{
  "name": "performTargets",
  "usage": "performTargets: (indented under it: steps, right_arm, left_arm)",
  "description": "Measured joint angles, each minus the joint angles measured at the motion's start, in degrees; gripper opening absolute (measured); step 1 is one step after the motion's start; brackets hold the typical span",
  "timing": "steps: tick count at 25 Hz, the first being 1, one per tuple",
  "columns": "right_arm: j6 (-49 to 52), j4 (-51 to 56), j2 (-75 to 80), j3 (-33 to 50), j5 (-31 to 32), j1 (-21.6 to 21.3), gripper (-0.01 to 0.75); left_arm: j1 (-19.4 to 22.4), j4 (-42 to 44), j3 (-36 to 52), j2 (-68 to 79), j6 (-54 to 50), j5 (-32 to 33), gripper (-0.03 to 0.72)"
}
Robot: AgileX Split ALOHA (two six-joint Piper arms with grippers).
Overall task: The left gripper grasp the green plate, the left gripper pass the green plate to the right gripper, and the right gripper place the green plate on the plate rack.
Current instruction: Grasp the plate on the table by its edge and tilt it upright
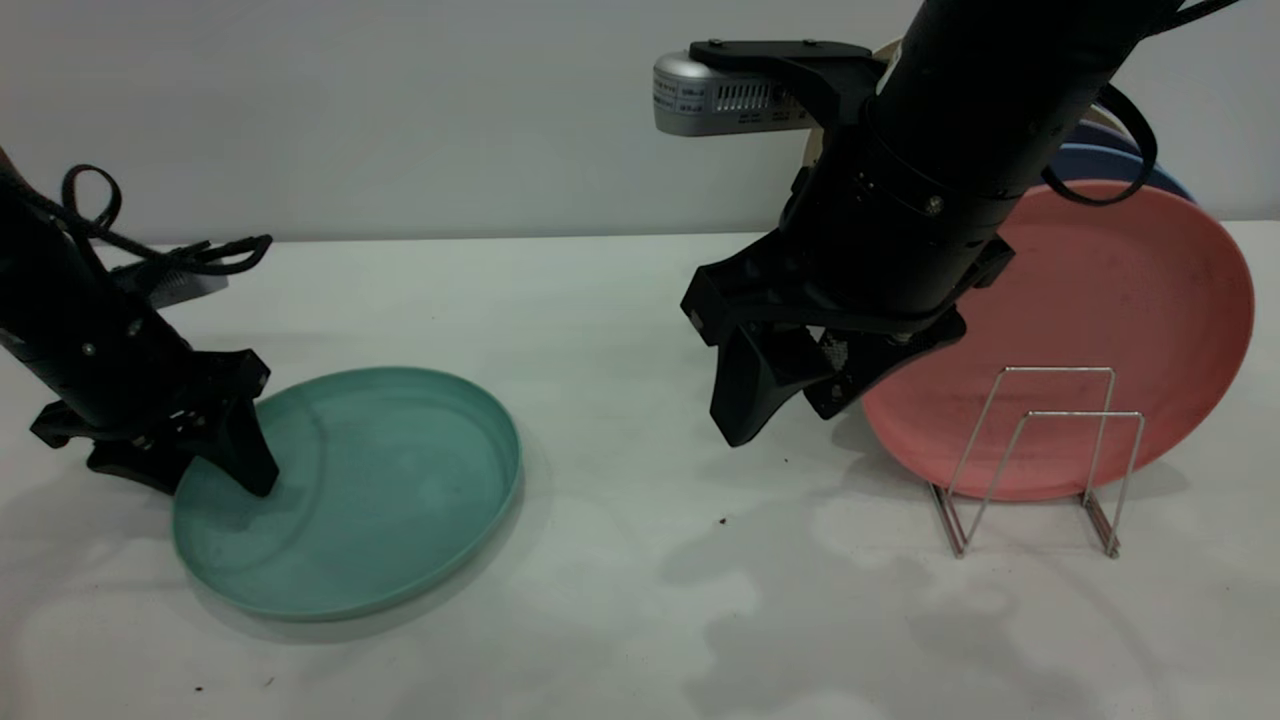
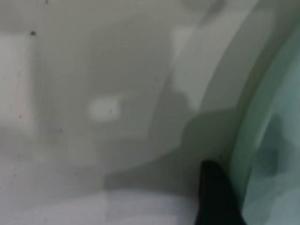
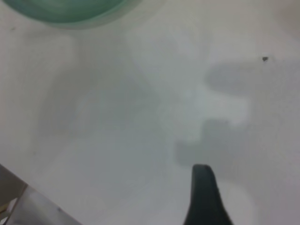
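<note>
The green plate (image 1: 350,490) lies on the white table at the left. My left gripper (image 1: 205,480) is down at its left rim, open. One finger stands inside the plate and the other outside the rim. In the left wrist view one of the fingers (image 2: 215,197) sits just outside the plate's rim (image 2: 276,140). My right gripper (image 1: 790,405) hangs open and empty above the table's middle, between the plate and the plate rack (image 1: 1040,460). In the right wrist view one of its fingers (image 3: 204,197) shows over bare table, with the plate's edge (image 3: 65,9) farther off.
A salmon-pink plate (image 1: 1080,340) stands on edge in the rack, with dark blue plates (image 1: 1110,160) behind it. The rack's front loops hold nothing. The right arm's grey box (image 1: 720,100) juts out to the left.
</note>
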Motion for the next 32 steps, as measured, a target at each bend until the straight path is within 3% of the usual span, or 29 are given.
performTargets:
  steps: [3, 7, 8, 15, 21, 26, 32]
  right_arm:
    - [0.0, 0.0, 0.0, 0.0, 0.15, 0.0, 0.525]
    - [0.0, 0.0, 0.0, 0.0, 0.09, 0.0, 0.525]
    - [0.0, 0.0, 0.0, 0.0, 0.09, 0.0, 0.525]
    - [-0.71, 0.0, 0.0, -1.08, 4.54, -1.37, 0.522]
    - [-7.62, 0.71, 0.0, -2.86, 5.61, -4.58, 0.5]
    - [-17.3, 4.26, 0.0, -5.19, 5.59, -5.65, 0.498]
    - [-31.7, 15.05, 0.97, -9.76, 5.46, -5.65, 0.497]
  left_arm:
    - [0.0, -0.06, 0.0, 0.06, 0.04, -0.36, 0.352]
    - [0.0, -0.24, 0.0, 0.31, 0.04, -0.41, 0.092]
    - [0.0, -0.47, 0.0, 0.31, -0.02, -0.49, 0.065]
    - [-0.05, -2.04, 0.0, -0.31, 8.32, -1.28, 0.052]
    - [-0.58, -6.18, 0.0, -3.47, 19.58, -1.81, 0.032]
    - [-1.26, -12.6, 0.0, -5.21, 36.12, -1.73, 0.026]
    - [-1.82, -30.43, 0.0, -6.57, 65.44, 4.18, 0.024]
